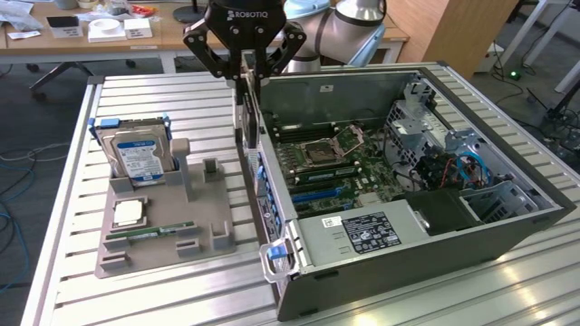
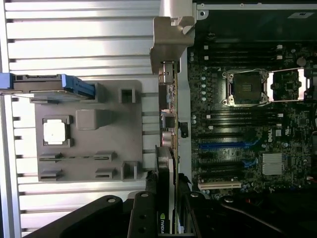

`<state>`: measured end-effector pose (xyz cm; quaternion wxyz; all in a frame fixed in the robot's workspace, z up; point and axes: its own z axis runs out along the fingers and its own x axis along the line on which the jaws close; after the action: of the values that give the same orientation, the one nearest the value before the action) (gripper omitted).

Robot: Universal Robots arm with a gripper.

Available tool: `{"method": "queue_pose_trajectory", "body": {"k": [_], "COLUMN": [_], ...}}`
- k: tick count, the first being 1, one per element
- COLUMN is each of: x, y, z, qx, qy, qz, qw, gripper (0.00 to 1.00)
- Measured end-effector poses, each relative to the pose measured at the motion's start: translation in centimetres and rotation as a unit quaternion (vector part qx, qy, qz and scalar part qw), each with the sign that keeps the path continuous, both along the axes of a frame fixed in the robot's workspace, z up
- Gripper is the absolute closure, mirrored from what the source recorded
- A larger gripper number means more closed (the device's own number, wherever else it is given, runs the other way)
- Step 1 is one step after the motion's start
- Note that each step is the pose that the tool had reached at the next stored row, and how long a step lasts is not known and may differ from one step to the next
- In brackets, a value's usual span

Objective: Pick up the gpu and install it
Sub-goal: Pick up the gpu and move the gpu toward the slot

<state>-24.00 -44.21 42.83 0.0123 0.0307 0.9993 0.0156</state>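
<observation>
The gpu (image 1: 246,119) hangs on edge, a thin black card held upright over the left side wall of the open computer case (image 1: 507,224). My gripper (image 1: 246,73) is shut on its upper edge. In the wrist view the gpu (image 2: 167,163) appears edge-on, and its silvery bracket (image 2: 171,39) points away from my gripper (image 2: 167,210). The card sits along the line between the grey holder (image 2: 89,153) and the motherboard (image 2: 247,124). The blue expansion slots (image 2: 228,145) lie just inside the case beside the card.
The grey holder (image 1: 163,244) on the slatted table carries a hard drive (image 1: 136,159) standing upright, a CPU (image 1: 129,212) and a green RAM stick (image 1: 149,233). Inside the case are the power supply (image 1: 363,234), drive cages and cables (image 1: 471,170). Desks stand behind.
</observation>
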Motion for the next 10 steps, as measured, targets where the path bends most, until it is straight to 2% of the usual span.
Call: {"method": "queue_pose_trajectory", "body": {"k": [10], "x": [1.6], "y": [0.00], "z": [0.00], "qx": [0.0001], "qy": [0.0000], "qz": [0.000], "qw": [1.0000], "gripper": [0.73]}}
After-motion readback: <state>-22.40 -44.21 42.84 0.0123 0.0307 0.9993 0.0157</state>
